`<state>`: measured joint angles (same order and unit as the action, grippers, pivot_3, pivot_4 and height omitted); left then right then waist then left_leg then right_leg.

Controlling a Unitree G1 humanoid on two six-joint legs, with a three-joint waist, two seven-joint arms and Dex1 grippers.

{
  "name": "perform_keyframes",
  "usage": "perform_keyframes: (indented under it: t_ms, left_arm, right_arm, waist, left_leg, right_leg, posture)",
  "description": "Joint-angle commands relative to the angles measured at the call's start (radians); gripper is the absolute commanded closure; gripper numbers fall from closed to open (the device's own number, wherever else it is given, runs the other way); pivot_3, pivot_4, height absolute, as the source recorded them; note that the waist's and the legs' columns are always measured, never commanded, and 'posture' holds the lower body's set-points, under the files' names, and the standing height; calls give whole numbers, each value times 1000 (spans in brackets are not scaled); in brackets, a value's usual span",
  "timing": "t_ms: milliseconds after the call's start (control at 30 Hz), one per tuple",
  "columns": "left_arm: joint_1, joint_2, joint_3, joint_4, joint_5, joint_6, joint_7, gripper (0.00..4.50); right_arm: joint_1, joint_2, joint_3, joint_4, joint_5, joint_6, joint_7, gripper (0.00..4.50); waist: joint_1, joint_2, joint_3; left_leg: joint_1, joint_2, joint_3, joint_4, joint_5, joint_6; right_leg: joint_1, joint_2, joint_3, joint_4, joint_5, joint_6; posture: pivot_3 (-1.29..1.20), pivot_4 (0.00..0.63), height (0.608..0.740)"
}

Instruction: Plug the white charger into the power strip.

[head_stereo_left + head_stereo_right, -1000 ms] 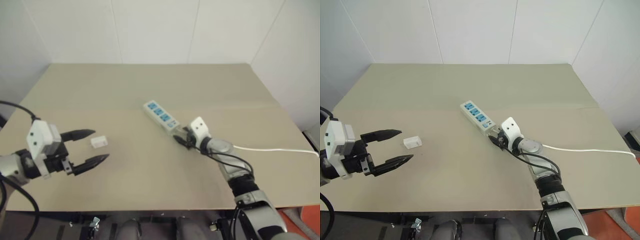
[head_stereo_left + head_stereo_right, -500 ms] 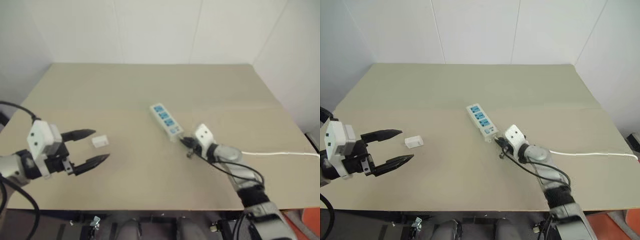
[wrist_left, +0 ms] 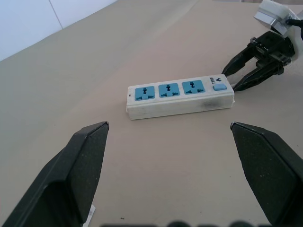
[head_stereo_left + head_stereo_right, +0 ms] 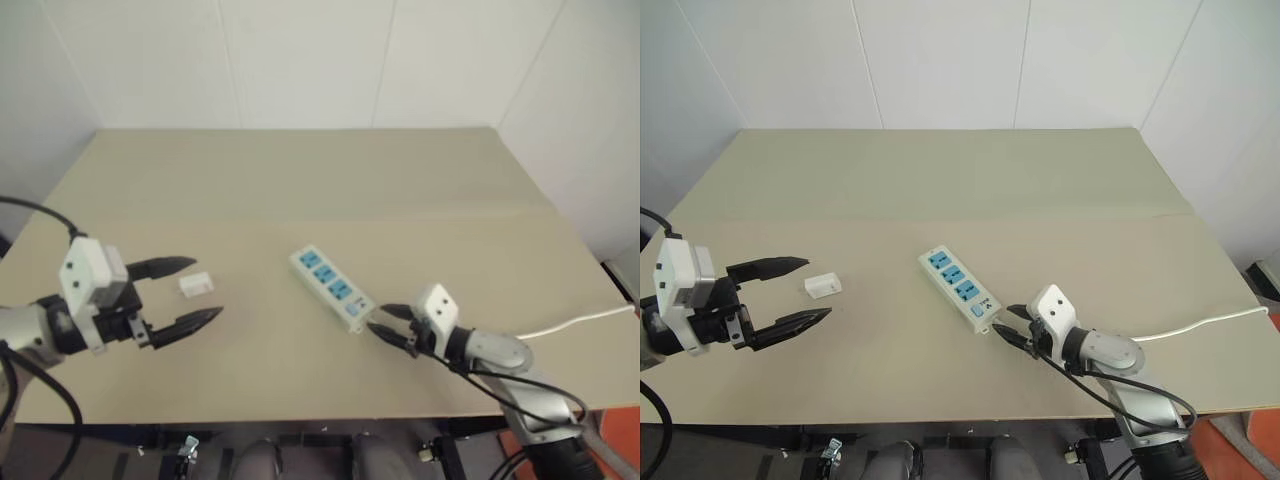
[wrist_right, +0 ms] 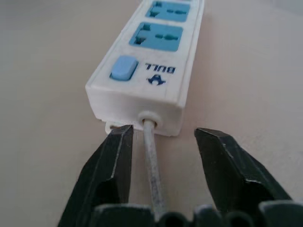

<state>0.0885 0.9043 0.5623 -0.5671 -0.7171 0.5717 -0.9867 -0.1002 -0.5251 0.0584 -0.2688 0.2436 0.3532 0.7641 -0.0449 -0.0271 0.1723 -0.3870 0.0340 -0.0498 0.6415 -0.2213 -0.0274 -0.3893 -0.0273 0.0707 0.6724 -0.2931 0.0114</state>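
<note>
Meanwhile, the power strip [image 4: 958,289], a long white plastic bar with three blue socket faces, was seen lying mid-table, its thin cord [image 5: 153,165] straddled by the parted right gripper [image 4: 1006,325]. The small boxy white charger [image 4: 822,286] was framed between the widely spread fingers of the left gripper [image 4: 790,292]. A snagged cord could be expected to drag the light strip askew on the smooth tabletop [image 4: 940,180].
</note>
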Motion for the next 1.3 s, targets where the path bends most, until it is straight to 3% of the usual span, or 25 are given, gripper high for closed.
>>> perform_keyframes:
  t_ms: [33,100,200,433,900,1300]
  left_arm:
    - [-9,17,10,-1,-13,-10,-6,0]
    - [-7,17,14,-1,-11,-9,-9,0]
    - [0,15,19,-3,-10,-11,-12,0]
    - [-2,15,24,1,-7,-16,-11,0]
    - [19,9,36,1,-1,-27,-16,0]
    - [30,5,45,-5,-1,-34,-13,0]
  right_arm:
    - [34,-3,-84,-72,79,-3,2,560]
    - [63,27,-124,-89,133,-30,-1,13]
    - [74,115,-160,-109,183,-47,-68,13]
    - [50,257,-13,-36,0,-201,-200,13]
    - [-3,356,109,179,-138,-342,-281,13]
    - [7,344,153,233,-188,-330,-278,13]
  waist:
    - [1,0,0]
    - [5,0,0]
    - [2,0,0]
    - [-2,0,0]
    - [-2,0,0]
    - [-3,-3,-2]
  left_leg:
    - [0,0,0,0,0,0]
    - [-1,0,-1,0,0,0]
    - [-1,0,-1,0,0,0]
    - [0,1,0,0,0,0]
    - [0,0,0,0,0,0]
    - [2,1,0,0,0,0]
  right_leg:
    - [0,0,0,0,0,0]
    - [0,0,-1,-1,0,0]
    - [0,0,-1,-1,0,0]
    - [-1,0,0,1,0,0]
    - [-1,0,0,0,0,0]
    - [1,0,0,1,0,-1]
  posture:
    - [0,150,740]
    - [0,150,740]
    - [0,150,740]
    - [0,150,740]
    - [0,150,740]
    - [0,150,740]
